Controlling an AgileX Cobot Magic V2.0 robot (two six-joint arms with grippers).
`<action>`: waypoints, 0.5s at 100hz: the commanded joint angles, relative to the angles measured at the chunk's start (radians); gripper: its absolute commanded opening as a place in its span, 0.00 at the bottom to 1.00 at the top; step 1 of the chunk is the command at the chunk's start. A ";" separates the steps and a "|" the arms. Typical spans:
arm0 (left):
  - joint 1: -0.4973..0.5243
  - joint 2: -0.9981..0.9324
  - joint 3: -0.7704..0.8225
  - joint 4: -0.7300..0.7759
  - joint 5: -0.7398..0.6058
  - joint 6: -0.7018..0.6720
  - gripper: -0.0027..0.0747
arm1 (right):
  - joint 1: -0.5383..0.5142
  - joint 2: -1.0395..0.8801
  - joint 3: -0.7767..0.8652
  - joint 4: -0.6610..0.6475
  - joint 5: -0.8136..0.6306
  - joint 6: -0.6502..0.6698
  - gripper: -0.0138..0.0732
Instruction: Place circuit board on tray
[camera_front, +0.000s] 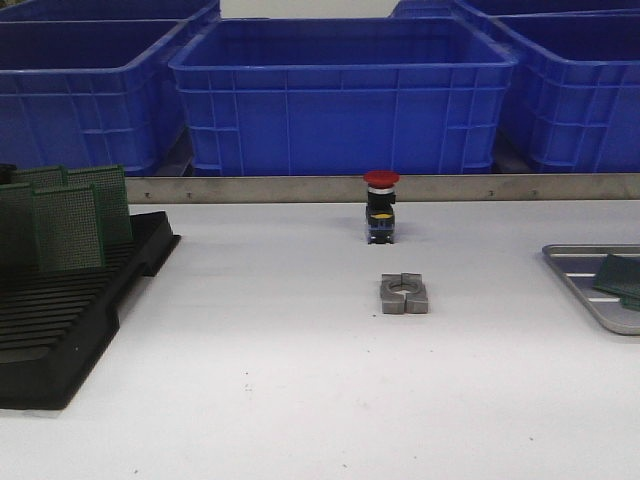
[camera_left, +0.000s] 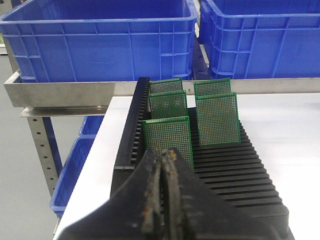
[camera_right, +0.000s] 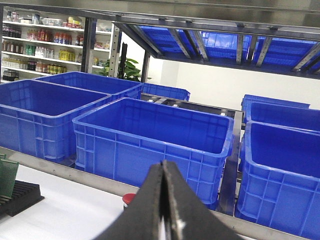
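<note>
Behind, blue bins (camera_front: 340, 95); tray (camera_front: 572, 270) holds a circuit board (camera_front: 618, 275).

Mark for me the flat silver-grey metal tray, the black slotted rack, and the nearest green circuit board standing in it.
Flat silver-grey metal tray (camera_front: 572, 278): front view, bare ridged bottom.
Black slotted rack (camera_left: 235, 175): left wrist view, empty slots.
Nearest green circuit board (camera_left: 167, 137): left wrist view, middle of its face.

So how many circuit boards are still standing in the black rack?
5, going by the left wrist view: two at the far end, two in the next row, one nearest the left gripper. More could be hidden.
</note>
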 joint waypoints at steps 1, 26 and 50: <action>-0.010 -0.027 0.018 -0.008 -0.082 -0.003 0.01 | 0.001 0.010 -0.025 0.021 -0.006 -0.006 0.09; -0.010 -0.027 0.018 -0.008 -0.082 -0.003 0.01 | 0.001 0.010 -0.025 0.022 -0.096 -0.006 0.09; -0.010 -0.027 0.018 -0.008 -0.082 -0.003 0.01 | -0.034 0.011 -0.025 -0.216 -0.248 0.051 0.09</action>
